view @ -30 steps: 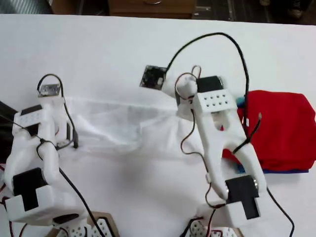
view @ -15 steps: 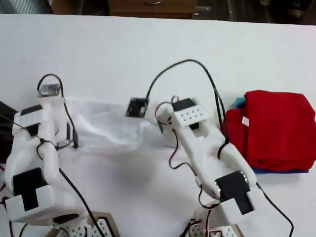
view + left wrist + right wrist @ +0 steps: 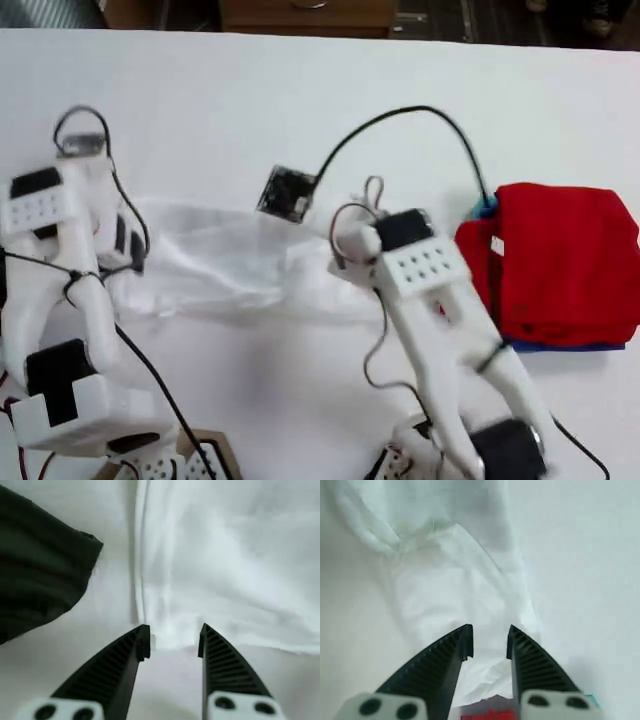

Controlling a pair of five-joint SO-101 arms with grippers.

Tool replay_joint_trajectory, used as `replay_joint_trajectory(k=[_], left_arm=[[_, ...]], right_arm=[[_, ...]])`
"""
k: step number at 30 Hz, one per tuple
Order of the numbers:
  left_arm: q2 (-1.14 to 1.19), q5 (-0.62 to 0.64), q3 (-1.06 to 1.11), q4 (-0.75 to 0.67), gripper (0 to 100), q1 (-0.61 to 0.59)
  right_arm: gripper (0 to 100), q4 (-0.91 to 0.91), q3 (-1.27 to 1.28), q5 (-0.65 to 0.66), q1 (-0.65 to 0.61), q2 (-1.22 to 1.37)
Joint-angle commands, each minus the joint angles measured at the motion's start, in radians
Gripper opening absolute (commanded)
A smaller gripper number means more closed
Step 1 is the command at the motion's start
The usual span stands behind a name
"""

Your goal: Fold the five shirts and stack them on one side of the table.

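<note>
A white shirt (image 3: 230, 260) lies spread in a long crumpled band across the white table (image 3: 300, 90). My left gripper (image 3: 172, 642) is open over the shirt's left edge (image 3: 150, 580), and in the high view it sits at that end (image 3: 128, 250). My right gripper (image 3: 488, 645) is open a little, low over the shirt's rumpled cloth (image 3: 460, 585), with fabric lying between its fingertips. The right arm (image 3: 420, 265) stands over the shirt's right end. A folded red shirt (image 3: 565, 260) rests at the table's right side on a blue one (image 3: 560, 347).
A dark shape (image 3: 35, 580) lies beside the shirt's left edge in the left wrist view. Black cables (image 3: 400, 125) arc over the middle of the table. The arm bases (image 3: 70, 400) stand at the near edge. The far half of the table is bare cloth.
The right arm swung left over the shirt, then came back right and nearer the front edge. The left arm's wrist shifted up and left. The red stack did not move.
</note>
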Motion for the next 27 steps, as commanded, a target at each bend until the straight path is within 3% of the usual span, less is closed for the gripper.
replay_joint_trajectory(k=[1,4,11,18,27], left_arm=[[-0.031,-0.049,-0.071,0.003,22,0.006],[-0.014,-0.048,-0.039,-0.080,24,0.005],[0.186,-0.046,-0.015,-0.232,24,-0.015],[0.376,0.055,-0.094,-0.230,24,-0.057],[0.479,0.058,-0.186,-0.147,24,-0.044]], right_arm=[[17.3,0.076,-0.051,-0.021,0.030,-0.153],[22.1,0.131,-0.049,-0.018,0.073,-0.239],[22.6,0.220,-0.048,-0.014,0.177,-0.417],[22.6,0.234,-0.044,-0.014,0.213,-0.515],[22.6,0.239,-0.044,-0.014,0.213,-0.515]])
